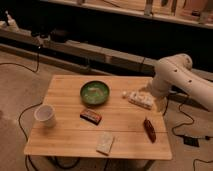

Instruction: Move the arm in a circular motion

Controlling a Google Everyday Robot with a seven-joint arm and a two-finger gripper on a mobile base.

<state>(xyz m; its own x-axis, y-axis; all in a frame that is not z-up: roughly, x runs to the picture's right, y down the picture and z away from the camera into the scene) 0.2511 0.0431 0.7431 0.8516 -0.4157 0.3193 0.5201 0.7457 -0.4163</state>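
The arm [176,75] is big, glossy and white, made of thick rounded segments with small dark holes. It reaches in from the right edge, bends at an elbow above the table's right rim and angles down and to the left. Its pale gripper [152,93] hangs at the table's right edge, just above and beside a white packet [140,99]. Nothing is seen in the gripper.
On the wooden table [65,90] are a green bowl [95,92], a white cup [45,115], a brown bar [91,116], a pale packet [105,143], a dark red item [149,129] and a white packet [124,93]. Cables trail on the floor; a dark bench runs behind.
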